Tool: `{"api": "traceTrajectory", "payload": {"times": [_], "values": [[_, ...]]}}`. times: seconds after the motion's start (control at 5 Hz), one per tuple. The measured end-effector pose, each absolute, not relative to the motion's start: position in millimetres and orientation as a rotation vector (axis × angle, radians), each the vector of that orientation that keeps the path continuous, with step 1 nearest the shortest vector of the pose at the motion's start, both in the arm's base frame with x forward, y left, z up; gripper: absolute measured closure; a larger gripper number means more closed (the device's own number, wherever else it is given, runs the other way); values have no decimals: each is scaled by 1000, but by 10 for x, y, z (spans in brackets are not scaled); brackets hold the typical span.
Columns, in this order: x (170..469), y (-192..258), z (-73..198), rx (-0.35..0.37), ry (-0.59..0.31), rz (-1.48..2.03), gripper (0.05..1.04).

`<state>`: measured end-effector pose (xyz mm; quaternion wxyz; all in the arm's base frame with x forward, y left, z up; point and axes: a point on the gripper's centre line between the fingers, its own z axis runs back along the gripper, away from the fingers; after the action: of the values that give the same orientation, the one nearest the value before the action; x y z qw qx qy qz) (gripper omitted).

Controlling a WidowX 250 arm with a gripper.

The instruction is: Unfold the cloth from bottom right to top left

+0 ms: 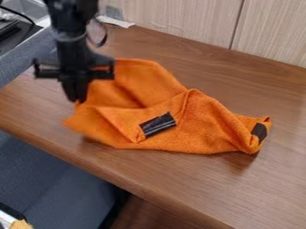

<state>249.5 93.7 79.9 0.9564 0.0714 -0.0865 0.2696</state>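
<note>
Orange cloth, bunched on table; left part held up by gripper.
Black two-finger gripper (pixel 76 99) at upper left, pointing down, fingers closed on the left part of the orange woven cloth (pixel 206 127); that side lifted, its lower left edge off the brown wood-grain table (pixel 263 188). Remainder creased and folded, running to a narrow bunched end at right. Black rectangular patch with pale lines (pixel 158 125) near cloth middle; small dark patch (pixel 259 132) at right end. Pale wood-grain panel (pixel 179 18) behind table.
</note>
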Motion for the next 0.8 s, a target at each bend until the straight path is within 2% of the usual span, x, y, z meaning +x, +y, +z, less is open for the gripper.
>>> {"api": "traceTrajectory", "payload": {"times": [0.4,0.6,0.8], "values": [[2506,1083,426,118,-98,584,1001],[2535,1119,430,128,-68,599,846],[2553,1130,508,173,-44,588,584]]}}
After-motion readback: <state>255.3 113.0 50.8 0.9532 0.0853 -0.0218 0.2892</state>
